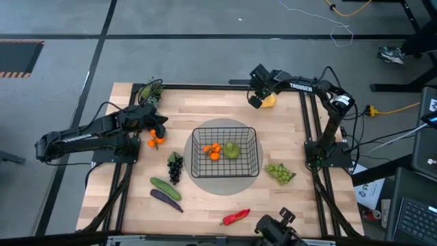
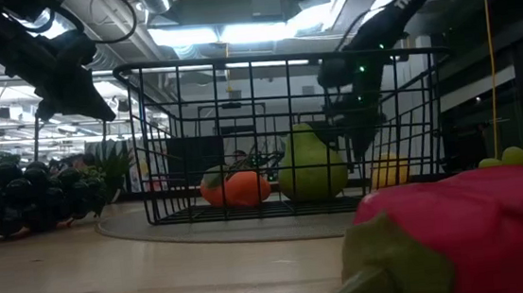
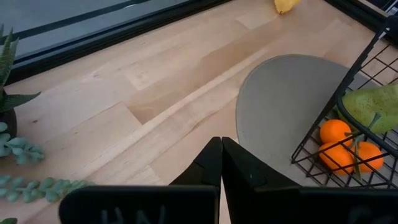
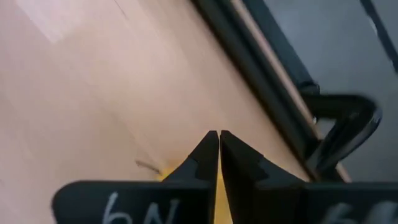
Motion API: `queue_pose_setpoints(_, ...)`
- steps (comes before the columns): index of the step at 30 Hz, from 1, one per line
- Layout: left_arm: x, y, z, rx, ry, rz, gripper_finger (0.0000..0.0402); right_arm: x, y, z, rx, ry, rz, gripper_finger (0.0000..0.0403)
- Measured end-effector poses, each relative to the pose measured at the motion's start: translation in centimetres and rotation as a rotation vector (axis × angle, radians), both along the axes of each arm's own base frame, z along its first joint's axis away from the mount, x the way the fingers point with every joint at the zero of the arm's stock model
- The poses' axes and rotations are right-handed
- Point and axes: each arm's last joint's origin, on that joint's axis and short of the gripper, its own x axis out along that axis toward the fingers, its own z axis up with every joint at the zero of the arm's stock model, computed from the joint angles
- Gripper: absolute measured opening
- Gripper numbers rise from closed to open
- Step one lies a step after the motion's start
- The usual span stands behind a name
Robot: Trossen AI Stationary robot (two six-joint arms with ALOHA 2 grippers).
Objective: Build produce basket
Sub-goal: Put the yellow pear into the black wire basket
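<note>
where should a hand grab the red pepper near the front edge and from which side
Probably the red pepper is best taken across its narrow middle, coming straight down from above. It lies flat and long on the table with bare wood all round it, so fingers fit on both long sides.

the black wire basket (image 2: 289,135) on the bench (image 2: 112,283) holds a green pear (image 2: 311,166) and oranges (image 2: 237,187); dark grapes (image 2: 19,196) lie beside it.

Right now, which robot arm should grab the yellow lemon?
The right arm, probably. Its gripper hangs right beside the lemon at the table's far edge, while the left gripper sits across the table near the loose oranges.
</note>
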Motion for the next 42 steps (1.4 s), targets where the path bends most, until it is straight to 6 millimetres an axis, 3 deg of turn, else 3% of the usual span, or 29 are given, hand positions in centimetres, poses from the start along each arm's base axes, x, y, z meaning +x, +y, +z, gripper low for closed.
queue_pose_setpoints(6, 0.0, 0.0, 0.0, -0.013, -0.011, 0.011, 0.0000, -2.2, 0.6, -2.4, 0.033, 0.126, -0.085, 0.0021)
queue_pose_setpoints(12, 0.0, 0.0, 0.0, -0.021, -0.017, 0.016, 0.0000, -3.6, 1.8, -2.9, 0.134, 0.229, -0.210, 0.0004)
queue_pose_setpoints(17, 0.0, 0.0, 0.0, -0.019, -0.015, 0.015, 0.0000, -4.1, 2.5, -2.9, 0.186, 0.281, -0.253, 0.0013)
queue_pose_setpoints(22, 0.0, 0.0, 0.0, -0.017, -0.014, 0.014, 0.0000, -3.2, 3.5, -2.4, 0.241, 0.287, -0.189, 0.0004)
queue_pose_setpoints(28, 0.0, 0.0, 0.0, -0.016, -0.014, 0.014, 0.0000, -3.1, 5.9, -2.1, 0.360, 0.419, -0.088, 0.0016)
queue_pose_setpoints(34, 0.0, 0.1, 0.0, -0.004, -0.009, 0.036, 0.0000, -2.4, 8.7, -0.5, 0.355, 0.451, -0.018, 0.0004)
queue_pose_setpoints(42, 0.0, 0.1, 0.0, -0.004, -0.009, 0.036, 0.0000, -2.6, 10.0, 0.5, 0.391, 0.487, 0.049, 0.0058)
